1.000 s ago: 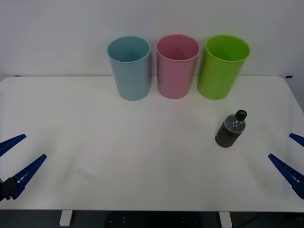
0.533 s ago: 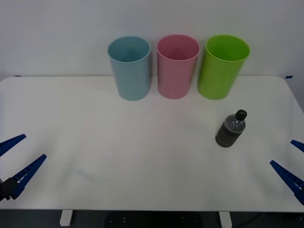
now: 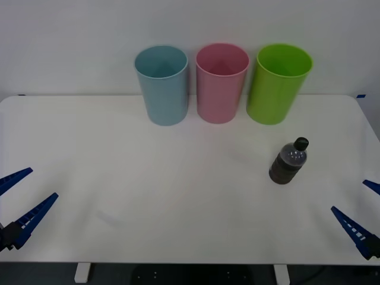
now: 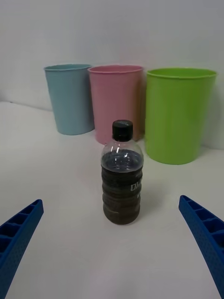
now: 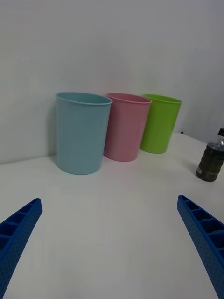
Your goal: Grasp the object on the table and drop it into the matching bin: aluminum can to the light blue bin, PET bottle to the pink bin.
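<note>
A: PET bottle (image 3: pixel 289 161) stands upright on the right half of the white surface (image 3: pixel 178 196), black cap on, dark brown liquid filling most of it.

B: What sits around it?

A: Three bins in a row along the far edge: the light blue bin (image 3: pixel 162 85), the pink bin (image 3: pixel 221 82), then a lime green bin (image 3: pixel 278 82). The green one is nearest the bottle, but still apart from it. Nothing lies between the bottle and the right gripper (image 3: pixel 362 215), which hovers at the near right corner, jaws spread wide. The left gripper (image 3: pixel 18 203) hangs at the near left edge, jaws also apart, holding nothing.

B: Do the wrist views add anything?

A: From the right wrist, the bottle (image 4: pixel 122 174) stands centred between the blue fingers (image 4: pixel 205 233), with ribbed sides and faint white lettering. From the left wrist it (image 5: pixel 212 158) sits off to the side, past the green bin (image 5: pixel 160 123).
</note>
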You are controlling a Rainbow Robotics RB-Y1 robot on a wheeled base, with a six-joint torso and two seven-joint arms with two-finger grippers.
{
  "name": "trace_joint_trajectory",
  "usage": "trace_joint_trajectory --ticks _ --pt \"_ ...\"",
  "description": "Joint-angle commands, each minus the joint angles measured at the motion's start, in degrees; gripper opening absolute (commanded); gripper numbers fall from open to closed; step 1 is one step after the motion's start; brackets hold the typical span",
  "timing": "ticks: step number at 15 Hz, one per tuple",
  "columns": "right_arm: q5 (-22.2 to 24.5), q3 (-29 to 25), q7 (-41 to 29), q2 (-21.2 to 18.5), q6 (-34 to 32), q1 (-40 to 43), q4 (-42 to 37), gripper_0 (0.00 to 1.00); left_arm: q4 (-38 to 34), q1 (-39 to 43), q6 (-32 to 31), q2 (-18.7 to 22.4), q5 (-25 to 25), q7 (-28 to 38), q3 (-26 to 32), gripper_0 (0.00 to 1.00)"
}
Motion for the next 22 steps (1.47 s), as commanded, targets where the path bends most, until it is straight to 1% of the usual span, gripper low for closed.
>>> trace_joint_trajectory --ticks 1,3,10,22 --pt "-0.01 1.72 0.84 0.09 1.17 -0.67 1.89 1.00 0.00 0.00 0.00 0.00 0.00 0.00 0.00 1.00" --pt "-0.01 3.30 1.37 0.09 2.75 -1.28 2.33 1.00 0.00 0.00 0.00 0.00 0.00 0.00 0.00 1.00" --pt "-0.72 10.69 3.22 0.09 13.04 -3.65 2.33 1.00 0.00 0.00 0.00 0.00 0.00 0.00 0.00 1.00" --pt "0.16 15.70 6.47 0.44 16.64 -13.32 11.82 1.00 0.00 0.00 0.00 0.00 0.00 0.00 0.00 1.00"
